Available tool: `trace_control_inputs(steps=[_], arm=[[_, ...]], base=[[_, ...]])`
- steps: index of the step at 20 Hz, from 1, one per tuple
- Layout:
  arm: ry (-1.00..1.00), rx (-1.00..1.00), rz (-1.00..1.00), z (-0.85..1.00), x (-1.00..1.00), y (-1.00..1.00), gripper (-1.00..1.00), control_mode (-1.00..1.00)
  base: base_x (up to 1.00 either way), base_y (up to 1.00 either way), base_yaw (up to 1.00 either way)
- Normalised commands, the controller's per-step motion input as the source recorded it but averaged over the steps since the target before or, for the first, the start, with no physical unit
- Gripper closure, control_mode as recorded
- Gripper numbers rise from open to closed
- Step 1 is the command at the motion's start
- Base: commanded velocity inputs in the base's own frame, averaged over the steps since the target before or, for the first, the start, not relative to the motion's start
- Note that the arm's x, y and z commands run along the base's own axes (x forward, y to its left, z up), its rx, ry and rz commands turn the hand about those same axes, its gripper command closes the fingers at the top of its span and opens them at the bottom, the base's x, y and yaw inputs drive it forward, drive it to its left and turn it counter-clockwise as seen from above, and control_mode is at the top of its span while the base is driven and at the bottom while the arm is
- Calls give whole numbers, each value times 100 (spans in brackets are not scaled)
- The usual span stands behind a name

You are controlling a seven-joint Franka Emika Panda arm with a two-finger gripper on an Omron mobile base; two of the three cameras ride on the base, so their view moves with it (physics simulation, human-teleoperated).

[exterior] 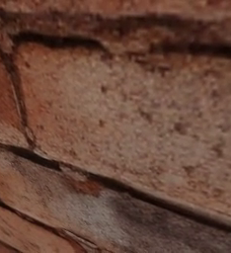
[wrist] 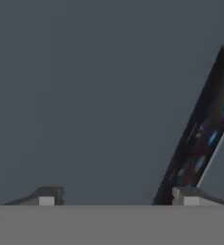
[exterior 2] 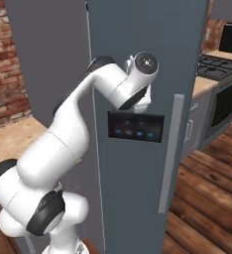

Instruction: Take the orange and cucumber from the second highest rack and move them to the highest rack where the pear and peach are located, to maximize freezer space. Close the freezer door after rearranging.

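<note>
The freezer door (exterior 2: 138,74) is the thing you see now, and it stands open: in the right base view the grey front is swung out, out of line with the counter and oven fronts. The orange, the cucumber, the pear and the peach are not to be seen, so you cannot say from here on which rack they lie; they are presumably behind the door.

The end effector (wrist: 116,201) stands very close to the grey door face. In the hand view its two finger tips (wrist: 47,197) are set apart with bare grey panel between them, and nothing is pinched. The dark control panel (wrist: 202,139) with small blue lights lies to the right of the end effector. In the right base view the arm's wrist sits just above this panel (exterior 2: 136,127), and the long door handle (exterior 2: 170,149) is farther to the right, well apart from the wrist.

My judgement is that the task stands between its two ends, at the closing of the door. The door is already opened, and the closing is not yet done. The left base view gives a brick wall (exterior: 117,113) from very near, and it does not help you
</note>
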Motion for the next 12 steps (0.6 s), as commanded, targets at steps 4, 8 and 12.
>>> trace_control_inputs(steps=[4,8,12], arm=[[0,28,2,-12,88,-5,-100,-100],[-2,23,10,-16,71,1,-100,-100],[-1,17,14,-20,55,12,-100,-100]], base=[[0,0,0],[0,0,0],[0,0,0]])
